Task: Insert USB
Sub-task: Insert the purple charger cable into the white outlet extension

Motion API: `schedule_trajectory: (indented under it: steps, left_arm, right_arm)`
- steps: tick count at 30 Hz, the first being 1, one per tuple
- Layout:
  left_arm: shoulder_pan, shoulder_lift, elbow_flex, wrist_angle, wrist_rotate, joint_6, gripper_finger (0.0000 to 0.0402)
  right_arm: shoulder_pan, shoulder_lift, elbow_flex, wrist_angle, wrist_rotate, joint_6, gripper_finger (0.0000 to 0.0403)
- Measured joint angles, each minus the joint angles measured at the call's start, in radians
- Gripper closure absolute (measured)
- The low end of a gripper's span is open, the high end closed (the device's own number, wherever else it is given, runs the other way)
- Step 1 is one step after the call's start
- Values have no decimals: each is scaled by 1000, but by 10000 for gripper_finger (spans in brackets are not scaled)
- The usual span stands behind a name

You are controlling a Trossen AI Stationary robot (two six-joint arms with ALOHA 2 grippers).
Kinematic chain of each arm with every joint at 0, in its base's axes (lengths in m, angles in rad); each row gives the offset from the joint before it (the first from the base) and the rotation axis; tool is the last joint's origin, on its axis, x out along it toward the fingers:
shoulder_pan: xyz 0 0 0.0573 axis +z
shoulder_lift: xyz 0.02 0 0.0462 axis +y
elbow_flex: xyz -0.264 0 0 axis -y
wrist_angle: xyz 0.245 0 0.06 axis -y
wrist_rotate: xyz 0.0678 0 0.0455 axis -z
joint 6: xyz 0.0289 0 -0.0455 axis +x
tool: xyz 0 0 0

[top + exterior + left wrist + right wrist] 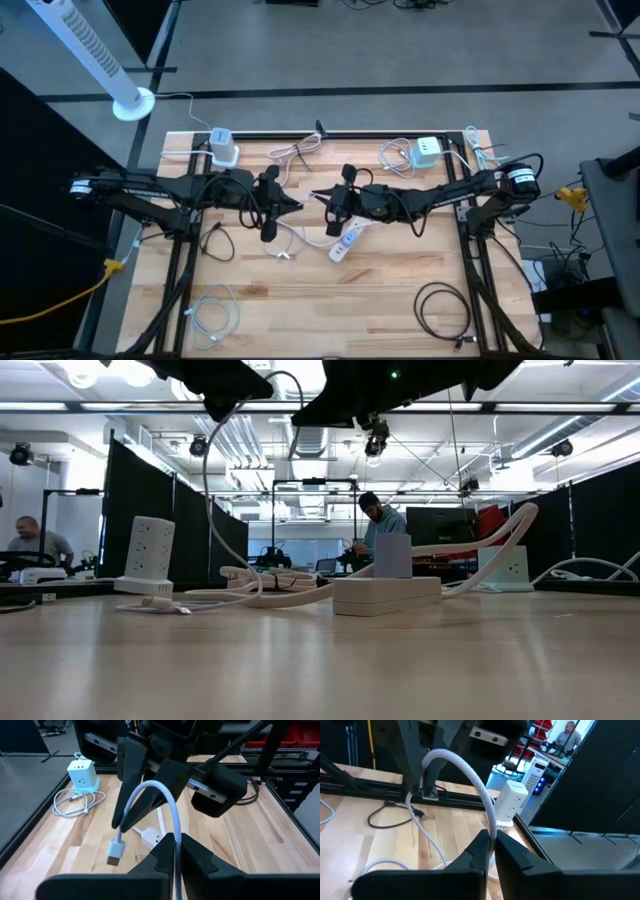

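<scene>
A white braided USB cable (165, 795) arcs in the air between my two grippers above the middle of the table. Its silver-tipped USB plug (115, 852) hangs just below the right gripper's fingers (122, 817). My left gripper (175, 840) is shut on the cable farther back along it. My right gripper (492, 837) is shut on the cable near the plug. In the high view the left gripper (293, 205) and the right gripper (318, 196) face each other closely. A white power strip (345, 240) lies flat on the table below them. My left gripper pinches the braided cable (176, 851) between its two fingers, a short loop's length back from the plug. The cable rises from the fingers in an arch, clear of the table. My right gripper pinches the same cable (493, 831) between its two fingers, close behind the plug. The plug hangs below the fingers, tip down, clear of the table.
A white tower socket (222, 147) stands at the far left and a white cube charger (427, 152) with its coiled cord at the far right. A black cable coil (445, 310) lies near right, a white cable coil (215, 310) near left. People sit beyond the table.
</scene>
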State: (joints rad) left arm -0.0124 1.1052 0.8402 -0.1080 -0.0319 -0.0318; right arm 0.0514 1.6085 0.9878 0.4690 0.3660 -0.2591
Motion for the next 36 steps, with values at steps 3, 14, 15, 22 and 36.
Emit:
schedule_trajectory:
  steps: [3,14,15,22,36]
  left_arm:
    - [0,-4,0,0,0,-14,379]
    - [0,-52,0,-79,-4,-33,336]
    - [0,-57,0,-99,-8,-33,336]
    - [0,-85,-86,-104,-134,-62,337]
    - [1,-108,-469,719,48,34,338]
  right_arm:
    - [0,-3,0,2,-1,-28,399]
    - [13,-11,0,8,-33,-88,402]
    - [19,-13,0,7,-34,-104,402]
    - [62,-59,-2,7,-67,-229,402]
    - [70,-169,-55,-91,-266,-345,403]
